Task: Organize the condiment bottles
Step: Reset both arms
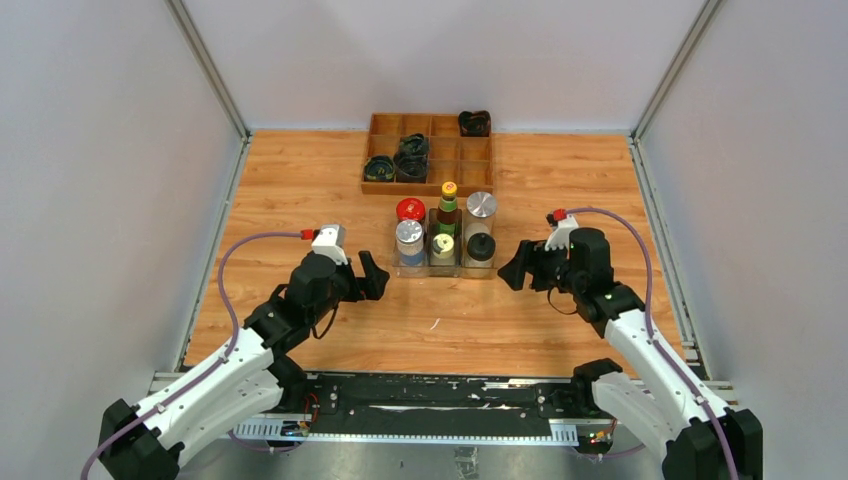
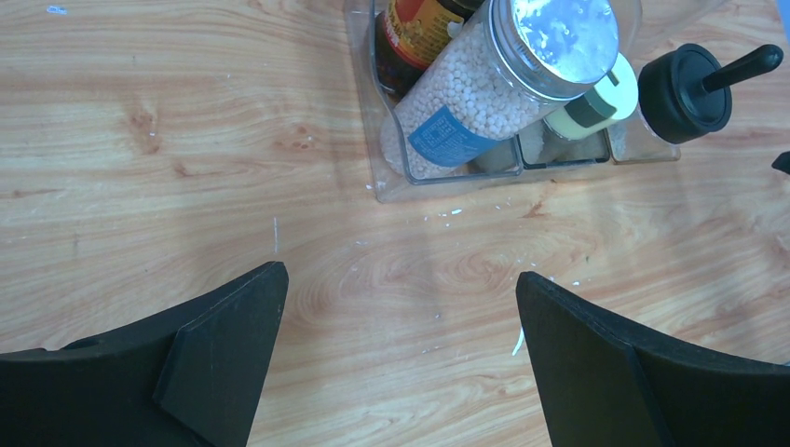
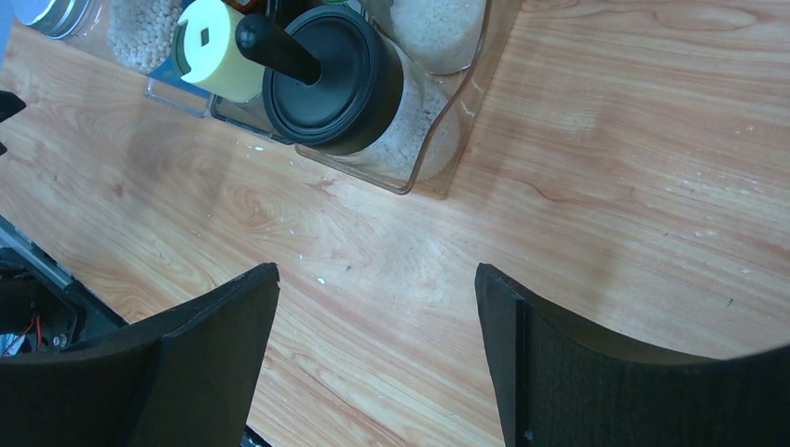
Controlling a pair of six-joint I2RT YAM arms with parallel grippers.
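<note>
Six condiment bottles stand in a clear plastic tray [image 1: 445,270] at mid-table: a red-capped jar [image 1: 410,209], a yellow-green-capped bottle [image 1: 448,200], a tall silver-capped jar [image 1: 481,208], a silver-capped jar of white beads [image 1: 409,240], a pale-yellow-capped bottle [image 1: 443,246] and a black domed-cap jar [image 1: 481,247]. My left gripper [image 1: 372,277] is open and empty, just left of the tray. My right gripper [image 1: 515,270] is open and empty, just right of it. The left wrist view shows the bead jar [image 2: 484,93]. The right wrist view shows the black cap [image 3: 326,79].
A brown wooden divided box [image 1: 385,124] stands at the back behind the tray, with dark coiled bundles [image 1: 410,158] in some compartments. Grey walls close in both sides and the back. A black rail runs along the near edge [image 1: 430,395].
</note>
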